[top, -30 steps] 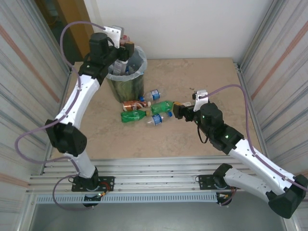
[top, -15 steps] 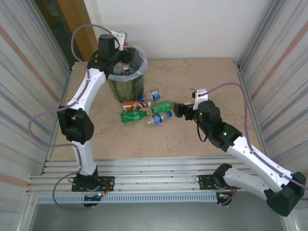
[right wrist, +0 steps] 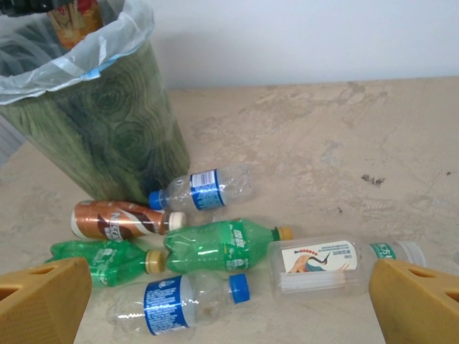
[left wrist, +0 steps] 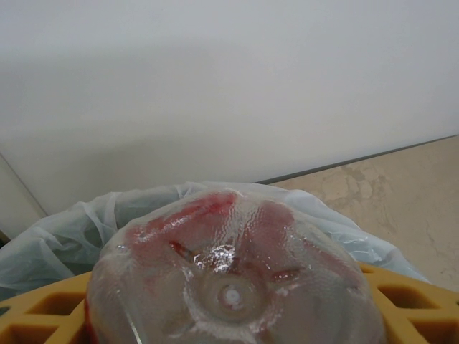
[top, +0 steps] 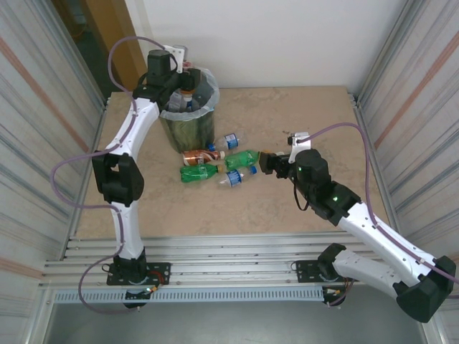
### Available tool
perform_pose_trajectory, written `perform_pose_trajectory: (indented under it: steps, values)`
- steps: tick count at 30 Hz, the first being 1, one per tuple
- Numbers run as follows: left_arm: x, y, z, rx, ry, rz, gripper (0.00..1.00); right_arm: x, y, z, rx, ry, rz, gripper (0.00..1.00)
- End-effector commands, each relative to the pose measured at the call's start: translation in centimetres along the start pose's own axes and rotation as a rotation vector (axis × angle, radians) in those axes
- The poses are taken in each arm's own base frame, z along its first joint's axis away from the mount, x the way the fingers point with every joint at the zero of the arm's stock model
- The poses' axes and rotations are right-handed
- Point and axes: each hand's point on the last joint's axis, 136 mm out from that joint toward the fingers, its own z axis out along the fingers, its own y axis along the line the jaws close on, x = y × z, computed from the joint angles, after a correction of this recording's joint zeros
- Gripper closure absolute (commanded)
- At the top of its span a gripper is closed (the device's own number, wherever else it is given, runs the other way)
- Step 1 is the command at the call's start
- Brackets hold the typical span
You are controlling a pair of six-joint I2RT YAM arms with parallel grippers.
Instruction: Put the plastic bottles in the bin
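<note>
My left gripper [top: 184, 80] is shut on a clear plastic bottle with a red label [left wrist: 233, 279], held over the mouth of the bin [top: 188, 127], whose pale liner [left wrist: 64, 233] lies just beyond it. More bottles lie inside the bin. On the table in front of the bin lie several bottles: two green [right wrist: 219, 246] [right wrist: 100, 259], one brown [right wrist: 118, 219], two clear with blue labels [right wrist: 204, 188] [right wrist: 179, 301], and one clear with a white label [right wrist: 315, 266]. My right gripper [right wrist: 229, 308] [top: 269, 163] stands open well above the table, without touching any bottle.
Ribbed metal walls close in the table on the left [top: 43, 107] and right [top: 416, 107], with a white wall behind. The tan tabletop [top: 323, 115] stretches right of the bin. The bin's green-patterned side [right wrist: 93, 136] stands close behind the lying bottles.
The left arm has lowered the bottle over the bin's mouth. The right gripper has hardly moved.
</note>
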Motion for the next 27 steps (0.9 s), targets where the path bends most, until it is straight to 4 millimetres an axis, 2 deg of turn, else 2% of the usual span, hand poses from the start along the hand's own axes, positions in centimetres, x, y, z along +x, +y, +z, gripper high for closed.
perform_pose_trajectory:
  steps: [1,6,9,13,18,22,27]
  values:
    - [-0.3,-0.1,0.2,0.013,0.000,-0.022,0.45,-1.2,-0.3,-0.5,0.009,-0.029,0.030,0.02]
    - [0.2,-0.1,0.0,0.013,0.030,-0.034,0.20,-1.3,-0.3,-0.4,0.009,-0.028,0.031,0.02]
    - [-0.1,-0.2,-0.3,0.016,0.030,-0.032,0.12,-1.2,-0.4,-0.3,0.010,-0.028,0.033,0.02]
    - [-1.0,-0.5,-1.1,0.028,0.014,-0.031,0.11,-1.0,-0.4,-0.2,0.008,-0.023,0.036,0.02]
    - [-1.8,-0.7,-2.1,0.030,0.004,-0.035,0.17,-0.9,-0.4,0.0,0.007,-0.019,0.040,0.02]
    - [-2.1,-0.9,-3.0,0.035,-0.006,-0.040,0.17,-0.8,-0.7,0.1,0.024,-0.010,0.048,0.02]
    - [-3.2,-1.2,-4.9,0.037,-0.043,-0.050,0.12,-0.5,-2.0,0.4,0.086,0.016,0.086,0.02]
